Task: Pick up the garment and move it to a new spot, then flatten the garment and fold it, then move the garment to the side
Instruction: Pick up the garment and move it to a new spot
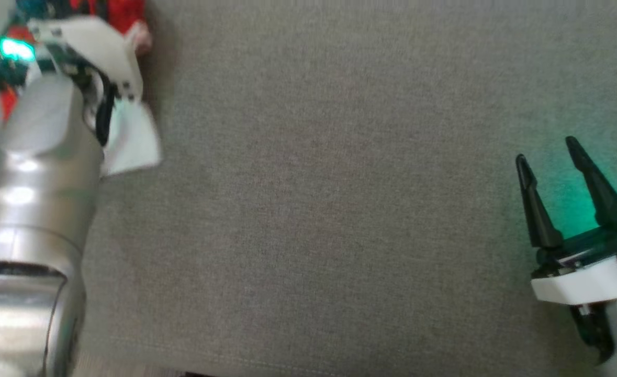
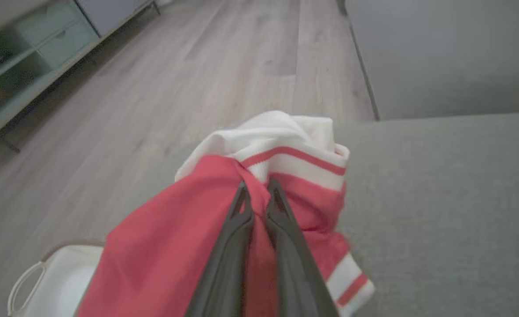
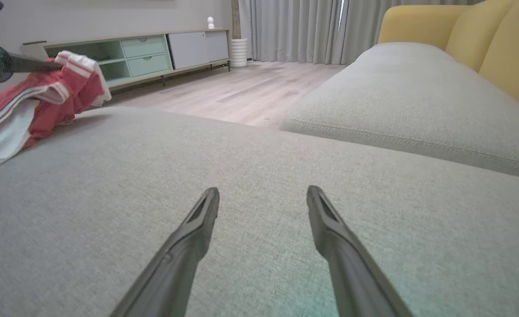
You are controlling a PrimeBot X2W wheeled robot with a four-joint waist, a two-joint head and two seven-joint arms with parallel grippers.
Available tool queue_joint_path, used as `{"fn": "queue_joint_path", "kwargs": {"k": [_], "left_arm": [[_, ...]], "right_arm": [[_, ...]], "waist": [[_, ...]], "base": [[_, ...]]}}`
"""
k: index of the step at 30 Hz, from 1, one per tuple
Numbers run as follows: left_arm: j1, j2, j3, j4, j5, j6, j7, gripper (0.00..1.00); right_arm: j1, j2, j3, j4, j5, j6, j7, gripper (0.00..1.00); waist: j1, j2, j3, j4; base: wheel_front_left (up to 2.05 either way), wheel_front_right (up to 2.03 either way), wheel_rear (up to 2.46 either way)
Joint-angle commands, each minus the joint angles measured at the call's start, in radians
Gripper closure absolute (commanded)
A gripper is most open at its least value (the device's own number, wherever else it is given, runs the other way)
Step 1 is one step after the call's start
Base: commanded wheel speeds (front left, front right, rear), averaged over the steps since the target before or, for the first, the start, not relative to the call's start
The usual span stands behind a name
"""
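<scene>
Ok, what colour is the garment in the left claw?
The garment is red with white striped bands, clearest in the left wrist view.

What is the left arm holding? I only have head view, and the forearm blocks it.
Observer: In the left wrist view, the left gripper has its jaws shut on a bunched red-and-white garment.
Operator: Lifted clear?
Observer: Not fully. In the right wrist view, the garment's top is raised, but its white lower edge looks to rest on the grey cushion.
Operator: What's past that cushion edge?
Observer: The left wrist view shows wooden floor, with a white tub with a handle below the garment.
</scene>
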Motion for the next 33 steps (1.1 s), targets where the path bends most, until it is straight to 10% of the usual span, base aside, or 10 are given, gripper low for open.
{"fn": "queue_joint_path", "kwargs": {"k": [1,17,33], "left_arm": [[-0.064,0.057,-0.005,-0.044,0.014,-0.012,-0.028,1.0],[-0.142,-0.061,-0.273,-0.292,-0.118,-0.072,-0.127,1.0],[0.248,-0.087,-0.612,-0.483,-0.4,-0.066,0.001,1.0]], "right_arm": [[-0.001,0.0,0.017,-0.02,0.004,0.008,-0.011,0.0],[0.08,0.182,-0.015,0.008,0.014,0.008,-0.011,0.0],[0.092,0.266,0.008,-0.008,0.027,0.008,-0.011,0.0]], "waist": [[0.0,0.0,-0.048,-0.005],[0.0,0.0,-0.327,-0.223],[0.0,0.0,-0.3,-0.501]], "base": [[0.0,0.0,0.0],[0.0,0.0,0.0],[0.0,0.0,0.0]]}}
